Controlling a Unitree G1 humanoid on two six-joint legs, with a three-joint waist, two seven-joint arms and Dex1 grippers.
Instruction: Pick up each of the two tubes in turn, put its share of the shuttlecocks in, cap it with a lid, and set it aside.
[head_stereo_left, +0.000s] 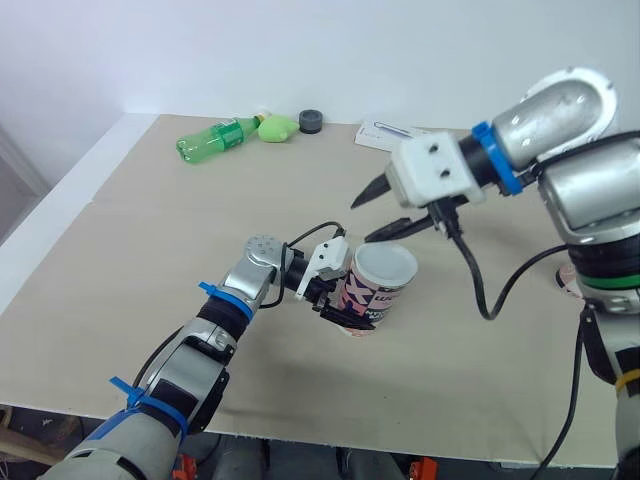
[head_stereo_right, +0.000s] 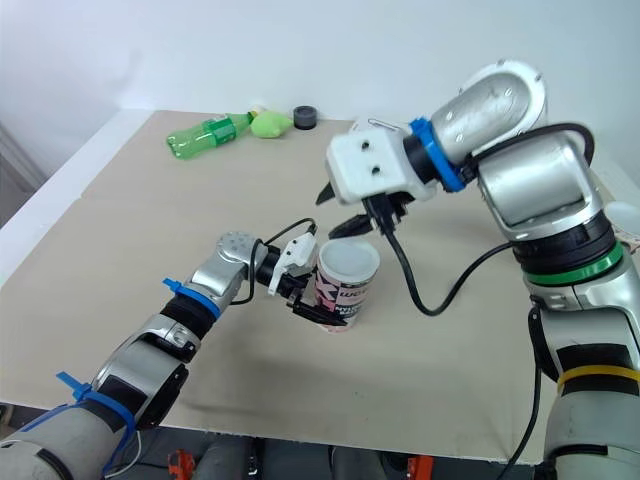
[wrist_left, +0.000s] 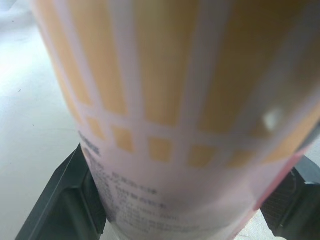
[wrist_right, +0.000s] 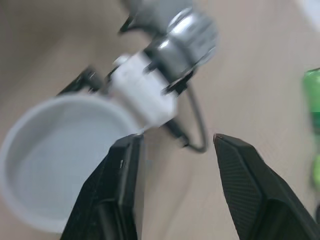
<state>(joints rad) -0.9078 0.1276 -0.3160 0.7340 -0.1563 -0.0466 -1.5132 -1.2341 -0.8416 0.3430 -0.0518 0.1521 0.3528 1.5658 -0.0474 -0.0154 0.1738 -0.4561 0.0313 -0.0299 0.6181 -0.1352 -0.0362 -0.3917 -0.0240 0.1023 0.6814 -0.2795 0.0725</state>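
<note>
Left hand (head_stereo_left: 343, 306) grips the tube (head_stereo_left: 380, 292) nearly upright, white end up; right hand (head_stereo_left: 364, 221) hangs spread above.

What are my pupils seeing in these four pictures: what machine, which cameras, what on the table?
It is a humanoid robot with two arms. Two pictures come from its head, one from each wrist. Its left gripper is shut on a pink-and-white printed tube with a white top; the right gripper hangs open just above it. At the beige table's far edge lie a green plastic bottle, a lime-green lump, a dark round cap and a white sheet.
</note>
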